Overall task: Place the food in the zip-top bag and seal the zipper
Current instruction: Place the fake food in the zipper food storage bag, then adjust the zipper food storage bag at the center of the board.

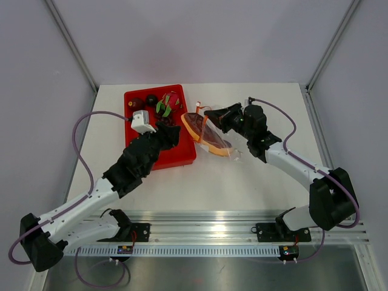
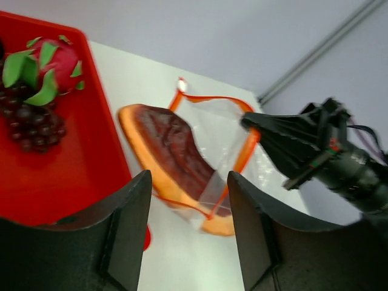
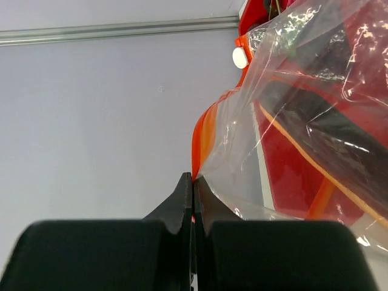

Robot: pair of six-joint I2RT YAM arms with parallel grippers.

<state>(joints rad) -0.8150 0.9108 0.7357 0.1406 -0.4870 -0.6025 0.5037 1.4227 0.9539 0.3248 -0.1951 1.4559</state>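
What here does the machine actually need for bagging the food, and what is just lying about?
Belongs to the job:
zip-top bag
orange zipper, pinched by the right claw
brown food slab partly inside the bag
left claw, open

Just lying about:
red bin and the fruit in it
purple cables
metal rail

Nothing can be read in any view. The small round white zip slider on the zip-top bag (image 3: 303, 91) carries no legible print. The tiny coloured stickers (image 1: 126, 248) on the rail (image 1: 200, 250) at the table (image 1: 242, 182)'s near edge are too small to read.
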